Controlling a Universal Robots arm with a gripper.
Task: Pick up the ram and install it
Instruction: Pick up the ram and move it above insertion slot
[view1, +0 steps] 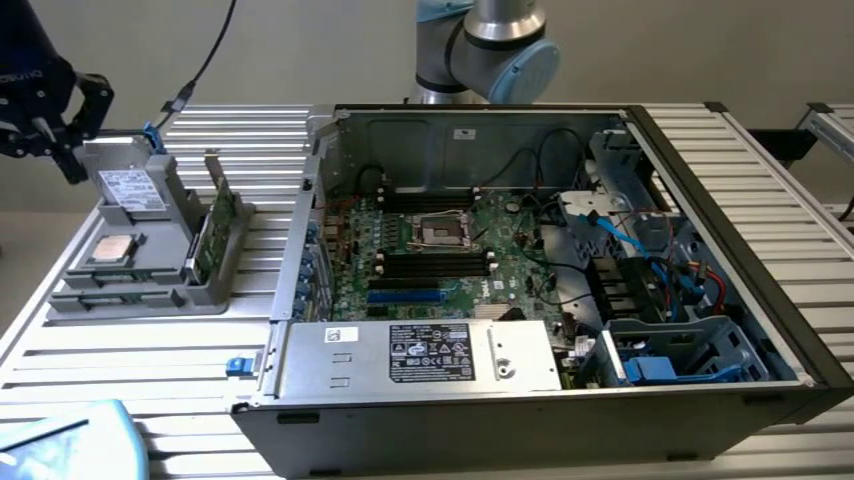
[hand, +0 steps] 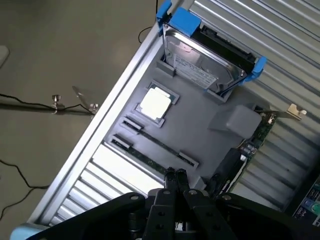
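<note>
Showing the ram (hand: 142, 157) upright in the edge slot of the grey parts tray (hand: 200, 120), untouched: we judge the pick-up step in hand, not yet made. The gripper (hand: 175, 175) hangs above the tray, fingers (hand: 170, 181) pressed together, holding nothing. We reckon a grasp calls for parting them across the stick's thin edges.

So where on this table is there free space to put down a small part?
Free: bare slats in front of the grey tray, on the exterior view's left of the computer case. Another bare strip runs along the case's right in that view. Tray and case interior are crowded.
</note>
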